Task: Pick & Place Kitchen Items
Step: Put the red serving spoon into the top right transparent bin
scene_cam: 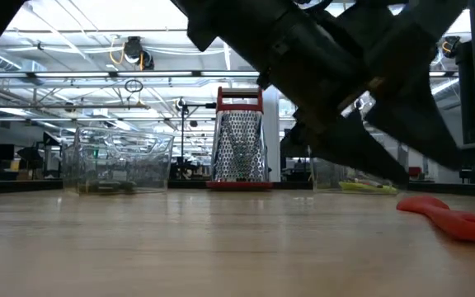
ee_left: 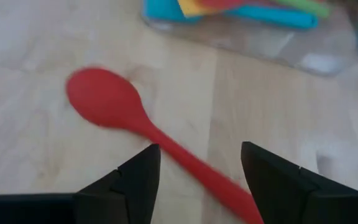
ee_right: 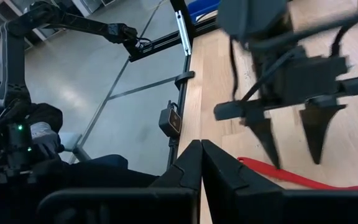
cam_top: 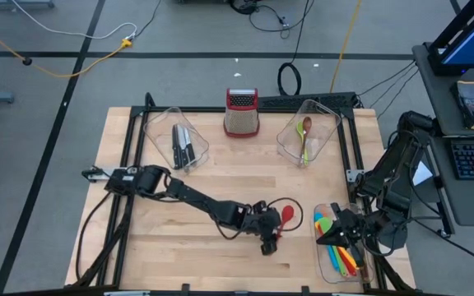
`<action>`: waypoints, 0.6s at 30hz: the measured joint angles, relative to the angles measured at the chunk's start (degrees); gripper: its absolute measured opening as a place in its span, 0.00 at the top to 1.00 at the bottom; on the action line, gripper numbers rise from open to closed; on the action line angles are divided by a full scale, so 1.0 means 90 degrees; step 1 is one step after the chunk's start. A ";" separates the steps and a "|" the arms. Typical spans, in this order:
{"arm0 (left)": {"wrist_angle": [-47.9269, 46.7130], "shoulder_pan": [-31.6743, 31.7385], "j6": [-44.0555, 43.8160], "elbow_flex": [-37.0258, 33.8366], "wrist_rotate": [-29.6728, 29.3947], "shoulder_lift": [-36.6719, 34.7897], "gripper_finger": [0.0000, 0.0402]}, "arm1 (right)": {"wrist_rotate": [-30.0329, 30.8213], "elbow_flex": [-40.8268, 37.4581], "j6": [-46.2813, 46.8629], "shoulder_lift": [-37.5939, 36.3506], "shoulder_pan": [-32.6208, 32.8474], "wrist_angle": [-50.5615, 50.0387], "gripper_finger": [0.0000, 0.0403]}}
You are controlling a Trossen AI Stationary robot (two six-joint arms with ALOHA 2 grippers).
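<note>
A red spoon (cam_top: pixel 285 217) lies flat on the wooden table near its front right, with its bowl (ee_left: pixel 102 99) toward the far edge. My left gripper (ee_left: pixel 199 149) hangs open just over the spoon's handle (ee_left: pixel 191 167), one finger on each side and slanting down. It touches nothing. My right gripper (ee_right: pixel 201 149) is shut and empty, raised over the clear bin (cam_top: pixel 341 251) of coloured spatulas at the front right. More spoons (cam_top: pixel 305 136) lie in the far right bin and knives (cam_top: pixel 181 146) in the far left bin.
A metal box grater (cam_top: pixel 241 113) with a red top stands at the middle of the far edge, between the two far bins. Bare wood stretches across the table's middle and front left. The table's black frame rail (ee_right: pixel 182 37) runs along the right side.
</note>
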 joint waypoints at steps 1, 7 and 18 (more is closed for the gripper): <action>0.0010 -0.0035 0.0053 -0.0004 -0.0022 0.0015 0.43 | 0.0002 0.0000 0.0000 0.0000 0.0000 0.0000 0.99; 0.0061 -0.0162 0.0334 0.0097 -0.0419 0.0252 0.45 | 0.0084 -0.0002 0.0010 0.0000 0.0002 0.0002 0.99; -0.0498 -0.0173 0.0623 0.0799 -0.0773 0.0881 0.46 | 0.0156 -0.0005 0.0061 0.0002 0.0002 0.0000 0.99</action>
